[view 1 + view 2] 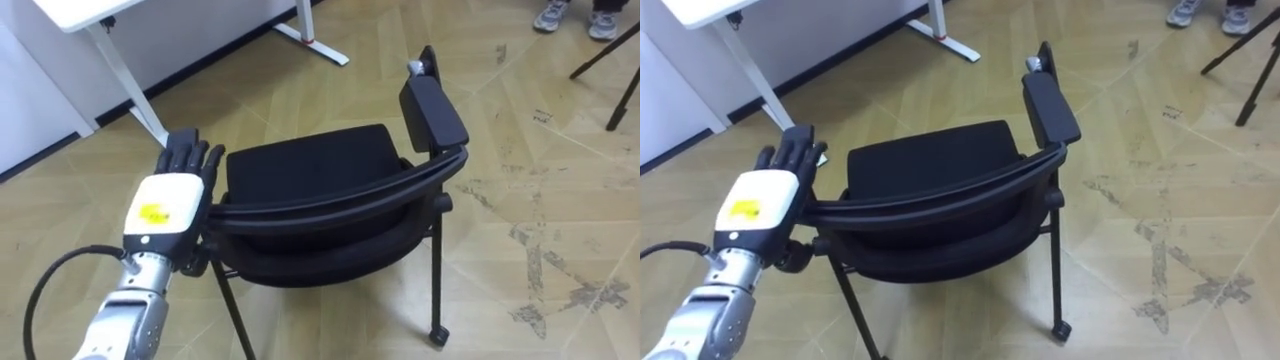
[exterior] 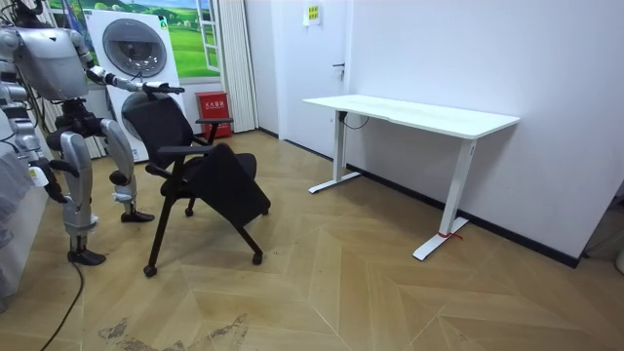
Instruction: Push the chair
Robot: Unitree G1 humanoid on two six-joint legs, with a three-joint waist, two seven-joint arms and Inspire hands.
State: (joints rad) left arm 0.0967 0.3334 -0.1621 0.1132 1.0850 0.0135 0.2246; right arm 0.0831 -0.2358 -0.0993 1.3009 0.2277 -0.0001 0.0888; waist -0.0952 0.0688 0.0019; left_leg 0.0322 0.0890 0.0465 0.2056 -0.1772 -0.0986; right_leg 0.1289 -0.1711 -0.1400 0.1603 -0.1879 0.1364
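Note:
A black chair on castors stands right before me, its curved back nearest and its seat pointing away. My left hand lies at the left end of the chair's back, fingers straight and pointing forward beside it. The chair's right armrest stands up on the far side. In the room view I stand behind the chair with my left hand stretched to the top of its back. My right hand hangs low at my side.
A white desk stands by the wall ahead; its leg and foot lie beyond the chair. A person's shoes and dark stand legs are at the far right. A washing machine stands behind me.

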